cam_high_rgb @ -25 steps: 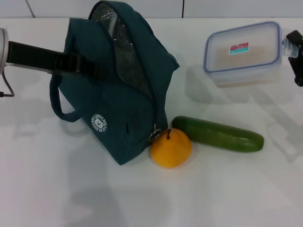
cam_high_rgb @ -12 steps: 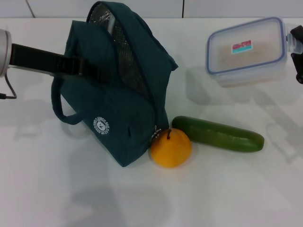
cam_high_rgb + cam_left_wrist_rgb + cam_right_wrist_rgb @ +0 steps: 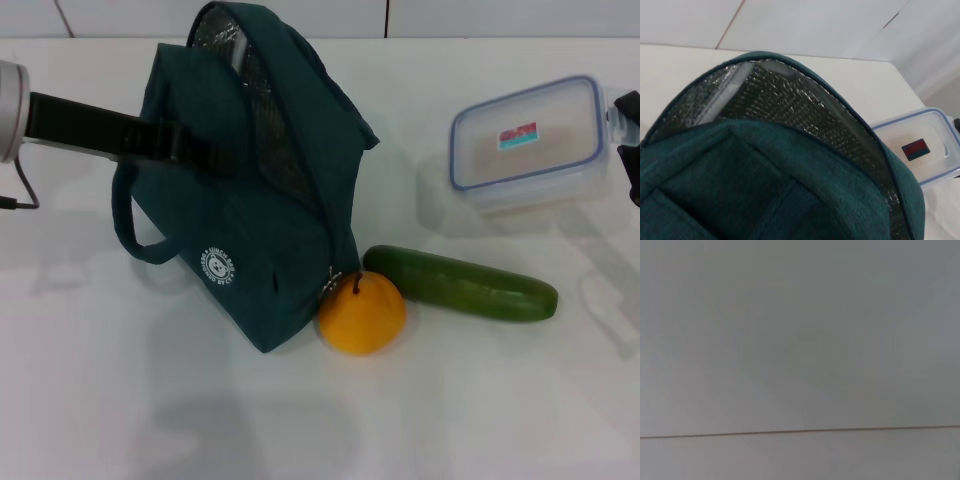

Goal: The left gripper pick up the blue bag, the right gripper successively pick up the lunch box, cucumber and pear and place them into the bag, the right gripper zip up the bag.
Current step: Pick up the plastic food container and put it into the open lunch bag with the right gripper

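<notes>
The blue bag (image 3: 260, 240) stands tilted on the white table with its top open, and the foil lining (image 3: 790, 105) shows. My left gripper (image 3: 185, 143) is shut on the bag's upper edge by a handle. At the far right, the clear lunch box (image 3: 527, 140) with a blue-rimmed lid hangs above its shadow. My right gripper (image 3: 626, 125) is shut on the box's right end. The lunch box (image 3: 925, 150) also shows past the bag's rim in the left wrist view. The pear (image 3: 362, 313) touches the bag's front corner, and the cucumber (image 3: 460, 283) lies just right of it.
The white table (image 3: 150, 400) stretches out in front of the bag and fruit. The zipper's ring pull (image 3: 328, 281) hangs at the bag's front corner above the pear. The right wrist view holds only a plain grey surface with one thin seam (image 3: 800, 432).
The lunch box and right gripper have moved nearer and slightly to the right. The bag has shifted a little to the right with the left gripper. Pear and cucumber stayed put.
</notes>
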### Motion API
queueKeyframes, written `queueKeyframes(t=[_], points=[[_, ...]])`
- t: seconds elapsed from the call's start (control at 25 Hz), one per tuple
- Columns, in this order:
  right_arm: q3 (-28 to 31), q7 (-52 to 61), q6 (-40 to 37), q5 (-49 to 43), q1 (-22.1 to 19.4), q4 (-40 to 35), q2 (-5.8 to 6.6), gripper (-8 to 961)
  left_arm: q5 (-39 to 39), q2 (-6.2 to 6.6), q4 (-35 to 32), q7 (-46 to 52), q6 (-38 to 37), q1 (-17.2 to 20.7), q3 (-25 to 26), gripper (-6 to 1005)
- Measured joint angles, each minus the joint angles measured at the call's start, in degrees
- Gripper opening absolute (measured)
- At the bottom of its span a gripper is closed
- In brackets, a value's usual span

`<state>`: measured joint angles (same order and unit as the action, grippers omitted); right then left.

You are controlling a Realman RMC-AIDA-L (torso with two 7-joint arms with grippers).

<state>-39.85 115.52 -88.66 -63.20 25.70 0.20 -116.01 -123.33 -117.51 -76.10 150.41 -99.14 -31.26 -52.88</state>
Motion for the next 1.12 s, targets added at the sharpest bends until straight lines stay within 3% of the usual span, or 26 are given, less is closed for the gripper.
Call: queueKeyframes(t=[0.56,1.12], points=[[-0.1,-0.1,-0.4,-0.1,-0.4,0.4,-0.03,95,0.1,0.00,0.9,-0.8,0.0,-0.1,-0.2,38],[0.6,0.6,-5.6,0.4,1.3,1.9,-0.20,95,0.1,0.00,0.9,-0.8,0.0,-0.1,-0.3,38]])
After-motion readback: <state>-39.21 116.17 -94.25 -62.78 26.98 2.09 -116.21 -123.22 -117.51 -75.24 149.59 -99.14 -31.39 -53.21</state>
